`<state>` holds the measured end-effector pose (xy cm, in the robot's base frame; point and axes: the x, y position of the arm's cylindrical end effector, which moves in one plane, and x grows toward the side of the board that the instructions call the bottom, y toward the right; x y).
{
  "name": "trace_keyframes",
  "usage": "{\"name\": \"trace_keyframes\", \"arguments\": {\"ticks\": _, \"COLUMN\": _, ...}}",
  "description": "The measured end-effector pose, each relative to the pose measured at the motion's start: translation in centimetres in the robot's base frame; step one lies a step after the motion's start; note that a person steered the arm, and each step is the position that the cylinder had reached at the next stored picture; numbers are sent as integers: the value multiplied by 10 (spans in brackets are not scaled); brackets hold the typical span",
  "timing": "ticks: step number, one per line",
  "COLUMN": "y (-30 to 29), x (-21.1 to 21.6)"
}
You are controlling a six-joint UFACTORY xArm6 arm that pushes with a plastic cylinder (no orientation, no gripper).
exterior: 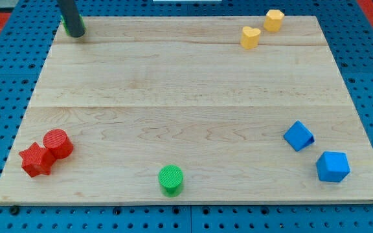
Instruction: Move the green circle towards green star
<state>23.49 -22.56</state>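
Note:
The green circle [170, 179] sits near the view's bottom edge of the wooden board [193, 84], a little left of centre. The green star [65, 24] is at the view's top left corner, mostly hidden behind the rod, with only a green sliver showing. My tip [76, 33] rests at that top left corner, touching or right beside the green star, far from the green circle.
A red circle [57, 143] and a red star [36, 160] touch at the bottom left. A yellow heart [250, 37] and a yellow hexagon [274, 20] sit at the top right. Two blue blocks [298, 136] [333, 167] lie at the right.

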Motion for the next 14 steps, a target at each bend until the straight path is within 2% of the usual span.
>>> {"name": "trace_keyframes", "arguments": {"ticks": 1, "y": 18, "x": 14}}
{"name": "trace_keyframes", "arguments": {"ticks": 2, "y": 74, "x": 83}}
{"name": "trace_keyframes", "arguments": {"ticks": 4, "y": 290, "x": 284}}
{"name": "trace_keyframes", "arguments": {"ticks": 5, "y": 350, "x": 383}}
{"name": "trace_keyframes", "arguments": {"ticks": 6, "y": 319, "x": 383}}
{"name": "trace_keyframes", "arguments": {"ticks": 7, "y": 257, "x": 371}}
{"name": "trace_keyframes", "arguments": {"ticks": 8, "y": 228, "x": 381}}
{"name": "trace_keyframes", "arguments": {"ticks": 9, "y": 194, "x": 373}}
{"name": "trace_keyframes", "arguments": {"ticks": 10, "y": 173, "x": 316}}
{"name": "trace_keyframes", "arguments": {"ticks": 11, "y": 179, "x": 293}}
{"name": "trace_keyframes", "arguments": {"ticks": 12, "y": 183, "x": 314}}
{"name": "trace_keyframes", "arguments": {"ticks": 13, "y": 140, "x": 293}}
{"name": "trace_keyframes", "arguments": {"ticks": 14, "y": 101, "x": 234}}
